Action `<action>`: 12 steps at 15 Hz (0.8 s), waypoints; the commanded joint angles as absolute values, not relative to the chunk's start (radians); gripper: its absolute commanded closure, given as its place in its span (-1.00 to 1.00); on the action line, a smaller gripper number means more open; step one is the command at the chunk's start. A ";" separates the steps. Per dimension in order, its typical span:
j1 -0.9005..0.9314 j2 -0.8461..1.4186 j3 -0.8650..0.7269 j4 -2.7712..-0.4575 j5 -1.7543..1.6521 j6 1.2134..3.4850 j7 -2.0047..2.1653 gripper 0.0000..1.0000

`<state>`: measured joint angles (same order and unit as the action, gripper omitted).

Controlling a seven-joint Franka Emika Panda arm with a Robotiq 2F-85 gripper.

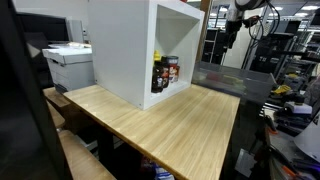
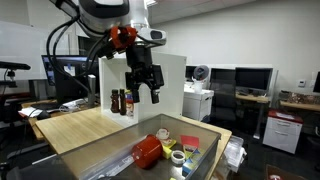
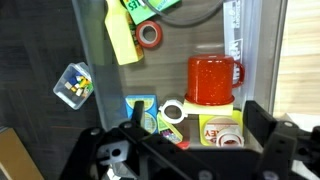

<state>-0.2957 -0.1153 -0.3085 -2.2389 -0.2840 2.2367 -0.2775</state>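
**Desk:** Surface first.

**Operator:** Item one: a pale wooden table (image 1: 170,120), plank top, mostly bare. Item two: a white open-fronted cabinet (image 1: 120,45) standing on it, with a cluster of dark bottles (image 1: 166,72) on its floor. Item three: a clear plastic bin (image 1: 225,78) at the table's end, just beside the cabinet.

**Desk:** Bin contents?

**Operator:** In the wrist view I list:
- a red mug (image 3: 212,80), on its side, with its handle toward the wood side
- a white tape roll (image 3: 173,112) just beside the mug
- a labelled carton (image 3: 222,131) next to that roll
- a blue packet (image 3: 140,112)
- a red tape roll (image 3: 150,35)
- a yellow-green block (image 3: 122,35)

A small clear case of coloured bits (image 3: 73,85) lies by the bin's wall. I cannot tell whether it is inside or outside.

**Desk:** And the gripper?

**Operator:** My gripper (image 2: 144,95) hangs above the bin, well apart from everything in it. Its fingers are spread wide with nothing between them. The mug sits in the bin below, with the white roll and the carton nearest under the fingers.

**Desk:** Room?

**Operator:** It is an office lab. A white box stands behind the table, and monitors (image 2: 250,80) sit on desks along the far side.
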 commanded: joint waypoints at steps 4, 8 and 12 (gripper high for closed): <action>-0.297 -0.021 -0.325 -2.168 -0.189 2.196 -0.432 -1.00; -0.302 0.040 -0.319 -2.134 -0.228 2.155 -0.423 -1.00; -0.303 0.038 -0.314 -2.148 -0.250 2.166 -0.388 -1.00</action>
